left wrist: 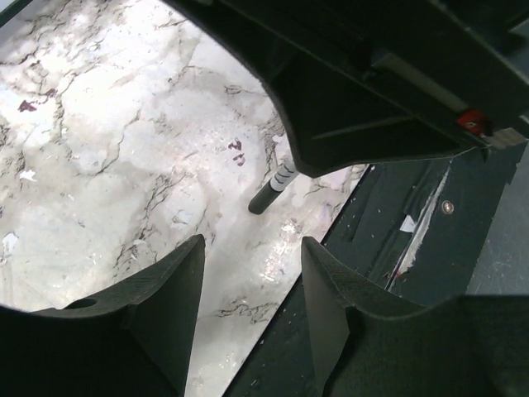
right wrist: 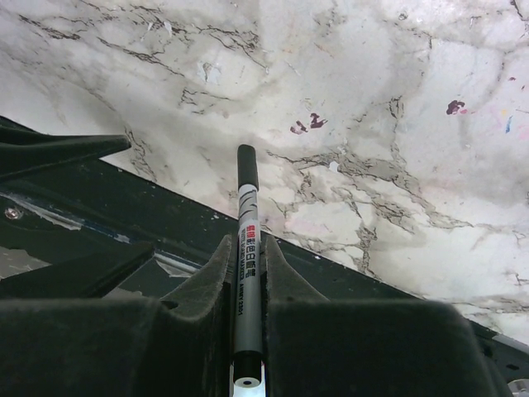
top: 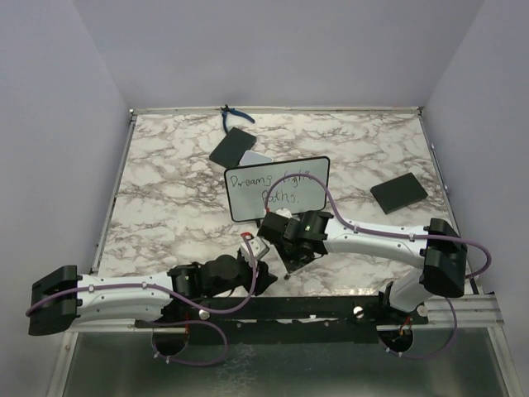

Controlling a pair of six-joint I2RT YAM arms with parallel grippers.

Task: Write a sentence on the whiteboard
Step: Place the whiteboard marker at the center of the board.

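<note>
Since two lines of writing already stand on the board, you may enter this moment as late in the task, by my reading.

**Item 1, whiteboard** (top: 312, 192). Black-framed, mid-table, slightly askew, just beyond the right wrist. From above you can tell that it stands on its feet and doesn't lie flat.

**Item 1a, sentence** (top: 252, 180). Thin dark hand, "Dreams light" over "paths", the middle word faint.

**Item 2, right gripper** (right wrist: 248, 248). Clenched on a grey marker pen (right wrist: 246, 207), the barrel clamped lengthwise between the pads. The pen's black end juts past the fingertips toward the marble table (top: 165, 190), off the board and close to the near edge. That end looks capped. Holding it clear of the board would keep stray strokes off the writing.

**Item 3, left gripper** (left wrist: 252, 248). Jaws parted, nothing between them. It faces the pen's black end at close range, apart from it. The stance suits capping or taking over the pen, and you cannot tell which.

**Item 4, sundries.** All lie well apart from both grippers and appear to play no part in this step.
- Far black slab (top: 233, 146), with a grey-white pad (top: 258, 157) beside it, just behind the board.
- Right-hand black slab (top: 399, 193), beside the board.
- Blue-handled pliers (top: 235, 117), at the far edge.
</note>
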